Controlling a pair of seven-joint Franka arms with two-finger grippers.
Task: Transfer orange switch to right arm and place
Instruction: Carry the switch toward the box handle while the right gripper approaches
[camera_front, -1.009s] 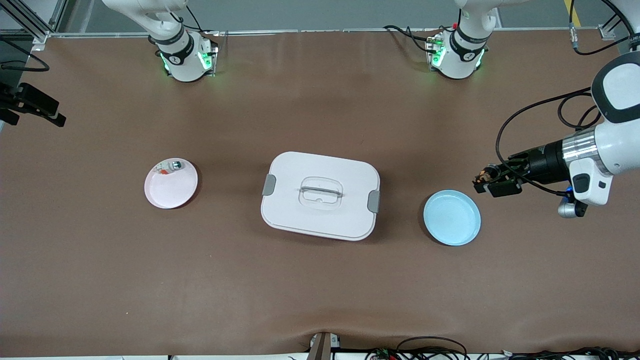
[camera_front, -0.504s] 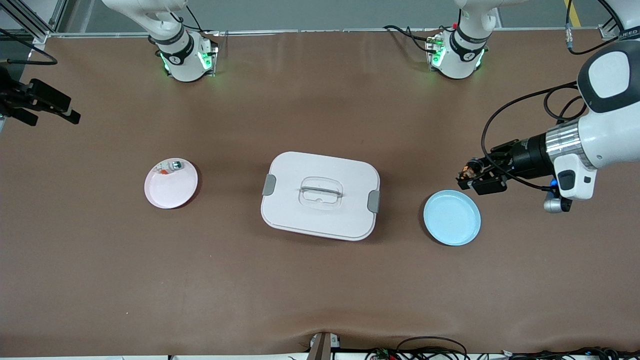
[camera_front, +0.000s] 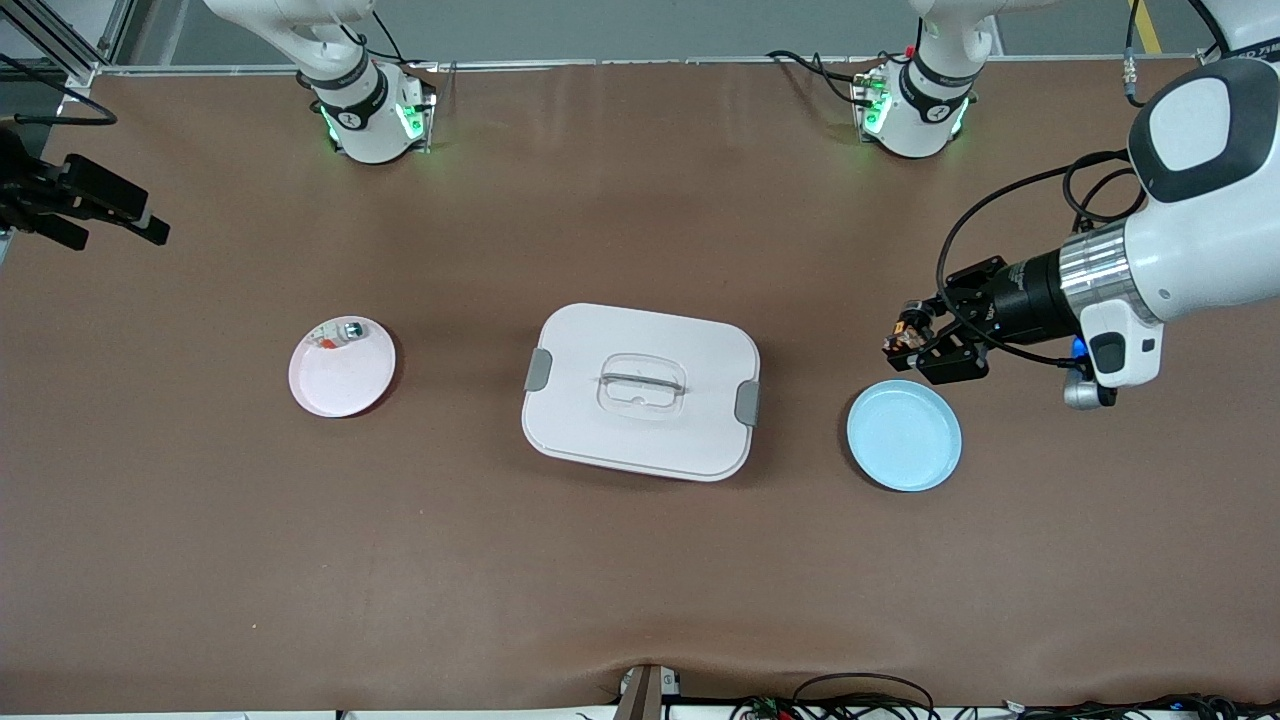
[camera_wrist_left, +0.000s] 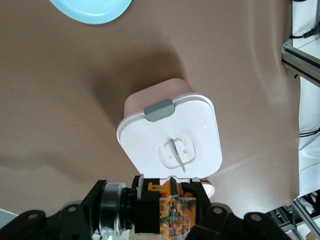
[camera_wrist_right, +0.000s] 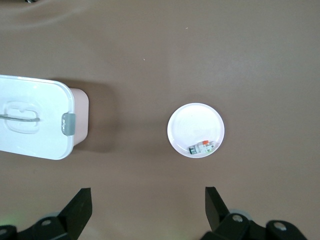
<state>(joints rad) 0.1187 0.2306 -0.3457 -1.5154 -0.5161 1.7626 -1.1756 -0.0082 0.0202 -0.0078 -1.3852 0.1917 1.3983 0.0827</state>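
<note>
The brown surface (camera_front: 640, 560) carries three things in a row. The white box (camera_front: 640, 390), lid on and latched, sits in the middle. The blue plate (camera_front: 904, 435) lies toward the left arm's end and is bare. The pink plate (camera_front: 341, 372) lies toward the right arm's end and holds a small white-and-silver piece (camera_front: 340, 334) at the rim farther from the front camera.

The left gripper (camera_front: 905, 335) hangs high in the air beyond the blue plate's rim on the side toward the robots' bases, pointing toward the box. Its jaws are closed on the switch (camera_front: 903, 331), a chunky clear-cased part with orange inside, seen in the left wrist view (camera_wrist_left: 167, 207) pinched between the jaws. The right gripper (camera_front: 115, 215) is at the edge of the surface at the right arm's end, above bare cloth; its jaws stand wide apart with nothing between them, as the right wrist view (camera_wrist_right: 147, 210) shows.

The step in hand looks like the carry toward the handover: the switch is lifted and the two grippers are well apart. Next, both arms need to meet, likely above the box. The left gripper should present the switch with a free face exposed. The right jaws must close on that face before the left jaws let go. The part is so wide that alignment needs care.
</note>
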